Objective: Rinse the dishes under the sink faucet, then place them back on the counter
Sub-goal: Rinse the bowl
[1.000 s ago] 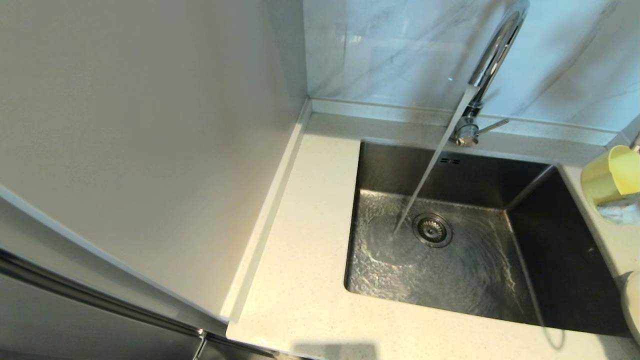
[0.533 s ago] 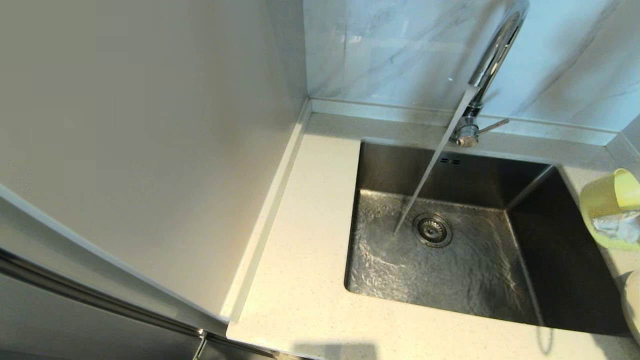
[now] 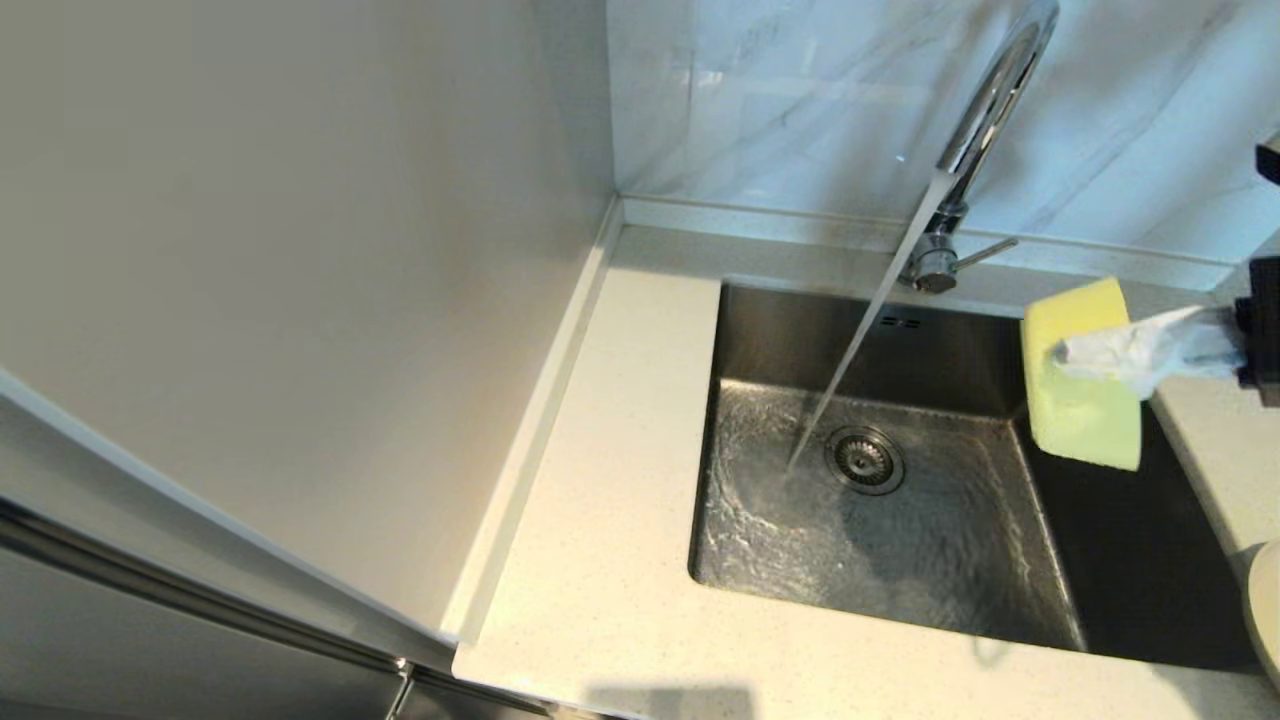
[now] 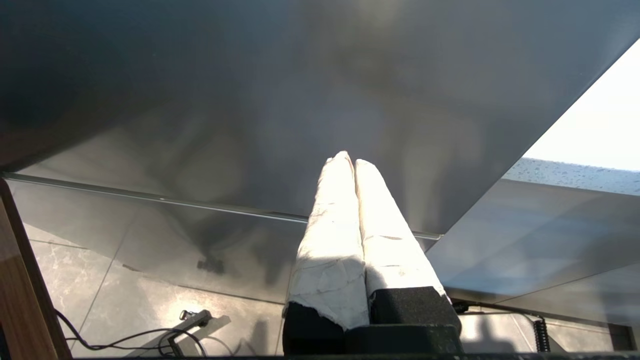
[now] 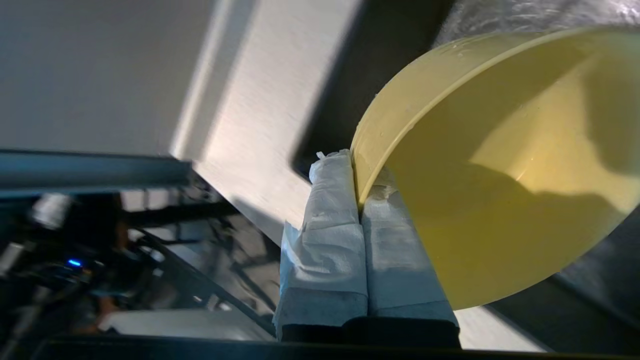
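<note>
I have the bowl (image 3: 1082,375) pinched by its rim in the right gripper (image 3: 1085,352), the 2 wrapped fingers (image 5: 330,220) pressed together on the wall, 1 inside and 1 outside. It hangs tipped on edge over the right side of the sink (image 3: 900,520), clear of the basin floor. I judge that tilt is there so water can run across the inside and drain off instead of pooling.

The faucet (image 3: 985,110) is running; its stream lands just beside the drain (image 3: 864,460), well left of the bowl, so the bowl is not yet under the water. My next move has to carry it left into the stream.

The plate (image 3: 1265,610) shows only as a sliver on the counter (image 3: 600,560) at the right edge. The left gripper (image 4: 352,167) is parked low beside the cabinet, its jaws pressed together on nothing.
</note>
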